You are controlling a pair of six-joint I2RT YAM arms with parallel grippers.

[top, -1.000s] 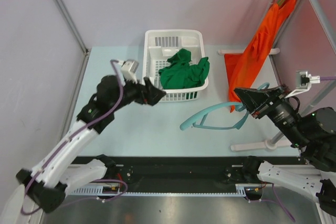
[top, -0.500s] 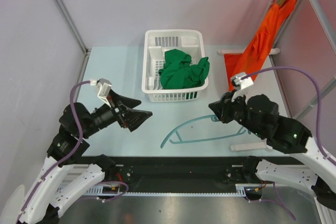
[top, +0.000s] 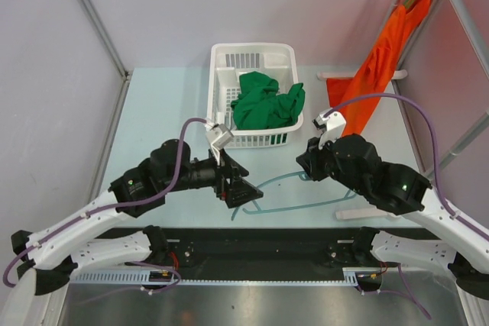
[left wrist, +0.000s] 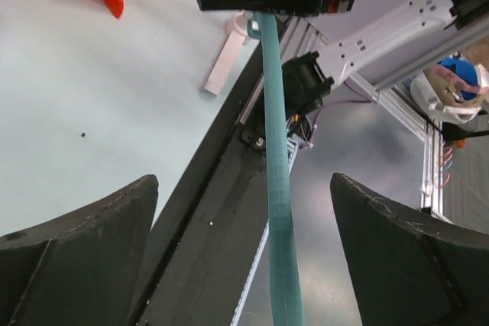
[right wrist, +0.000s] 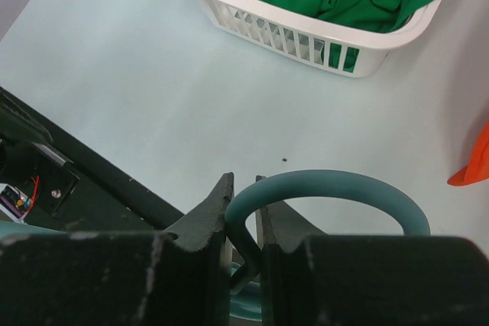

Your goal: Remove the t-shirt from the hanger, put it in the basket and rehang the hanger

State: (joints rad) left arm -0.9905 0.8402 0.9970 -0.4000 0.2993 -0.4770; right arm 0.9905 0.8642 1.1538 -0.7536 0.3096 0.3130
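Observation:
A bare teal hanger is held high over the table's front middle. My right gripper is shut on its hook, which shows pinched between the fingers in the right wrist view. My left gripper is open at the hanger's left end. In the left wrist view the teal bar runs between the spread fingers without touching them. A green t-shirt lies crumpled in the white basket. An orange t-shirt hangs on the rack at the right.
The white rack base lies on the table just right of the hanger, and its pole rises at the far right. The basket stands at the back middle. The black front rail runs below both grippers.
My left arm has swung right and forward from the left side, bringing its open jaws around the hanger's left end. My right gripper has shifted slightly left, still holding the hook.

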